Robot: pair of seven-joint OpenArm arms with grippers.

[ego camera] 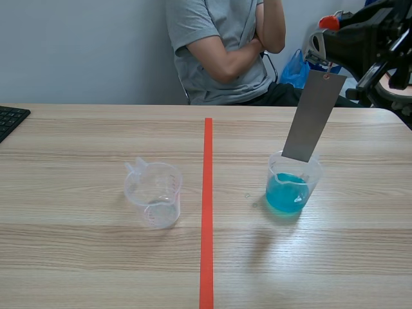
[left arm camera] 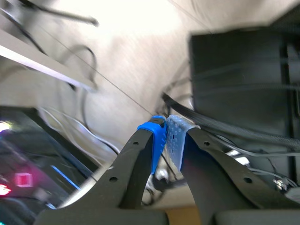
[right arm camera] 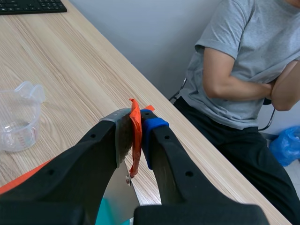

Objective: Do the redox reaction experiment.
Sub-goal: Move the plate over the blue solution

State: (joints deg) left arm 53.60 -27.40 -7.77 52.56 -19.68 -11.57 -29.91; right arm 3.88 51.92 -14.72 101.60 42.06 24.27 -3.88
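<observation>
Grey metal strip hung tilted from the right gripper, raised over the far right of the table. Its lower end sat inside the rim of the clear cup of blue liquid; whether it reached the liquid could not be told.

Right wrist view: right gripper fingers were pressed together on an orange tag, with the strip's upper end hanging just below it. Blue pad visible on one finger.

Left gripper was seen in its own wrist view only. Its fingers met at the pads with nothing between them, and it pointed away from the table toward cables and a dark box.

Empty cup, clear with a spout, stood left of the orange-red tape line, well apart from the blue cup on the other side of the line. Both cups were upright.

A person sat across the table with arms folded. A black keyboard lay at the table's far left edge. A blue bag was behind the table, beside the person.
</observation>
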